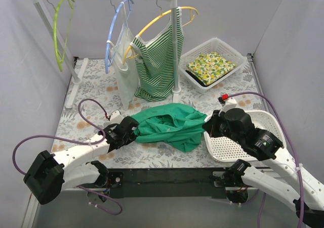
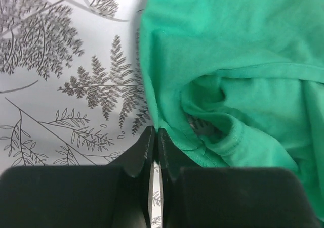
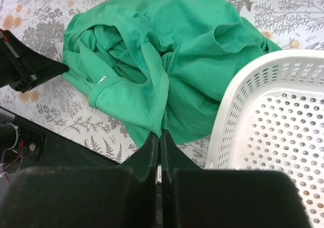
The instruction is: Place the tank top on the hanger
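Observation:
The emerald-green tank top lies crumpled on the floral table between my two grippers. My left gripper is shut on its left edge; in the left wrist view the jaws pinch a fold of the green fabric. My right gripper is shut on the right side; in the right wrist view the jaws grip a hem of the top. The lime hanger hangs empty at the left end of the rail, far from both grippers.
A white rack at the back carries a light-blue hanger with a white top and a yellow hanger with a striped top. A basket of lemon-print cloth stands back right. A white perforated basket sits beside my right gripper.

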### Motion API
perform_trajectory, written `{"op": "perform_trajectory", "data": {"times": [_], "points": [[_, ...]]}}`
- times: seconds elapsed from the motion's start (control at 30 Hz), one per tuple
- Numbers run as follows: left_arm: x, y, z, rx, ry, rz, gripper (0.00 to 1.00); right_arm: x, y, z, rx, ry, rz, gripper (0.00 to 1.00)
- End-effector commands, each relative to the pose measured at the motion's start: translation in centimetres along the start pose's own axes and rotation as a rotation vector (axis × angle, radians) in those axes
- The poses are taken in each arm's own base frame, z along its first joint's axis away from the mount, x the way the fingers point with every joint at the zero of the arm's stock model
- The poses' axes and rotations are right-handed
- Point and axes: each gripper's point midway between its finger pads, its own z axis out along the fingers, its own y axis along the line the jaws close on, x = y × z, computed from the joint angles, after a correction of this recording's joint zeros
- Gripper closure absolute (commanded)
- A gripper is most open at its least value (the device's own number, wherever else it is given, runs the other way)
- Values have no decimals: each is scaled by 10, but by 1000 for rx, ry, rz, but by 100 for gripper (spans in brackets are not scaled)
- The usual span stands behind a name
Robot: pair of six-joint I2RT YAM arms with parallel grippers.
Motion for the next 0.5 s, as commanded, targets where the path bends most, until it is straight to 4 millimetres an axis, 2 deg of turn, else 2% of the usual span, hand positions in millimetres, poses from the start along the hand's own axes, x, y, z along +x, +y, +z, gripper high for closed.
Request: {"op": "perform_trajectory", "data": {"times": [0.0,0.07,0.13,0.2,0.23,0.27,0.3,0.33,0.37,0.4,0.43,0.47], "points": [[-55,-53,-38,155,-142,57,100,-49,9,-7,20,-134,-28,99],[-70,-62,-58,203,-177,125,100,-74,18,-11,17,-195,-42,99],[-98,-87,-99,336,-249,130,100,-104,27,-14,25,-262,-46,99],[-116,-102,-132,442,-312,190,100,-126,35,-18,30,-306,-46,99],[-137,-116,-164,521,-374,178,100,-137,41,-14,27,-317,-49,99],[-147,-121,-178,545,-405,193,100,-161,52,-26,7,-377,-43,99],[-155,-125,-190,559,-435,233,100,-174,58,-30,1,-406,-43,99],[-174,-141,-217,605,-486,248,100,-189,66,-28,-5,-429,-42,99],[-184,-145,-230,612,-516,265,100,-218,80,-48,-37,-500,-37,99],[-197,-151,-243,614,-562,305,100,-235,88,-59,-52,-539,-38,99],[-208,-160,-260,648,-603,304,100,-249,95,-55,-47,-551,-45,99],[-226,-174,-288,699,-653,287,100,-283,107,-86,-77,-651,-35,99]]}}
